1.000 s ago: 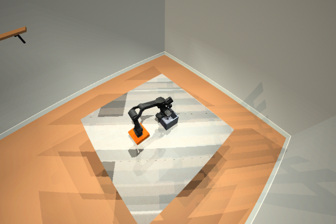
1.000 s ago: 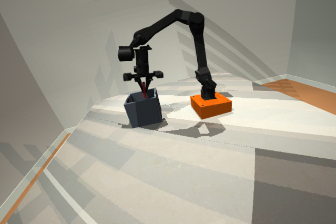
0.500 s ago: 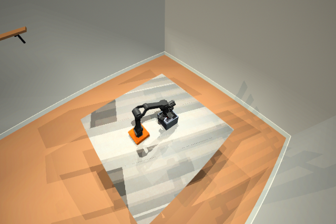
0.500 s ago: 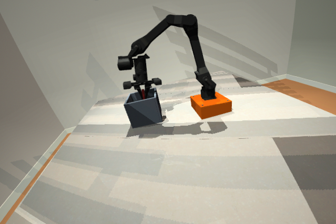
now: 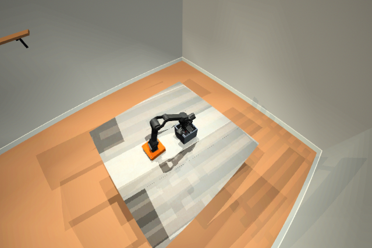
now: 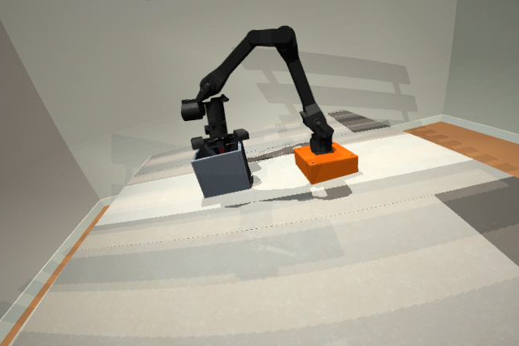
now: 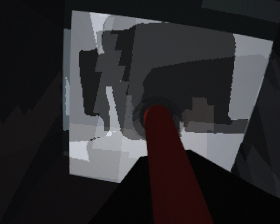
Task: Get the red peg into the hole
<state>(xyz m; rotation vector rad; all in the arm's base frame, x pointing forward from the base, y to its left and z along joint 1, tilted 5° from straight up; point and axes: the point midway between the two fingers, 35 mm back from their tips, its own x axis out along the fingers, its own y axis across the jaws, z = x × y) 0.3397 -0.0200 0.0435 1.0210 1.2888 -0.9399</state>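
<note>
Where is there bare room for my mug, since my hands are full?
Nothing stands on the broad foreground beyond the open box and orange base. It is crowded inside the box, with the pincer and red peg.

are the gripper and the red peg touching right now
Touching: the wrist view shows the red peg clamped at the dark fingertips of the gripper, its end sticking out past them.
</note>
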